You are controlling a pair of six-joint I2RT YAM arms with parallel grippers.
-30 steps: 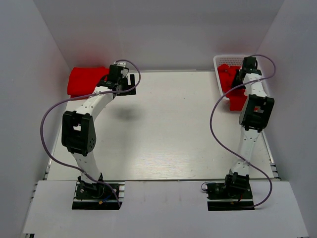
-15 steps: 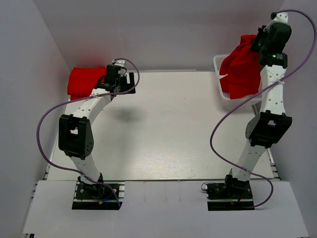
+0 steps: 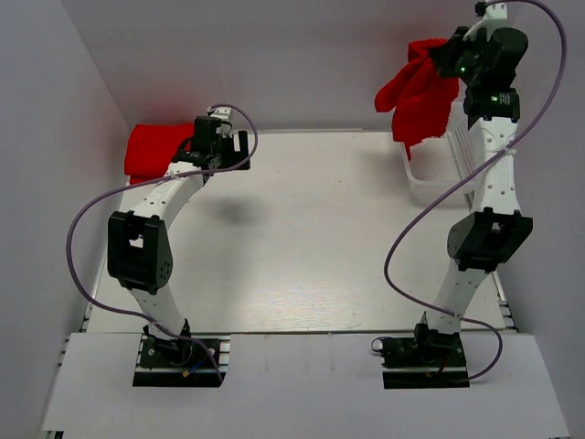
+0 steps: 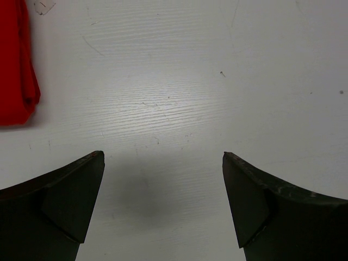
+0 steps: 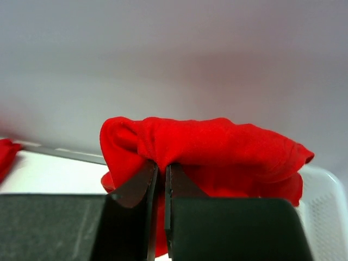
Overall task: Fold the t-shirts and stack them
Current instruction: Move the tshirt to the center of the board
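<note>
My right gripper (image 3: pixel 446 50) is shut on a crumpled red t-shirt (image 3: pixel 416 91) and holds it high in the air, left of the white basket (image 3: pixel 443 166). In the right wrist view the shirt (image 5: pixel 217 147) bunches over the closed fingertips (image 5: pixel 161 166). A folded red t-shirt (image 3: pixel 155 148) lies at the table's back left corner; its edge shows in the left wrist view (image 4: pixel 16 65). My left gripper (image 3: pixel 239 151) is open and empty just right of it, low over bare table (image 4: pixel 163 157).
The white mesh basket stands at the back right, against the right wall; its rim shows in the right wrist view (image 5: pixel 326 179). Grey walls close in the table on three sides. The white tabletop (image 3: pixel 302 238) spans the middle.
My right arm has lifted the red t-shirt out of the basket, up and to the left. The left arm has barely moved.
</note>
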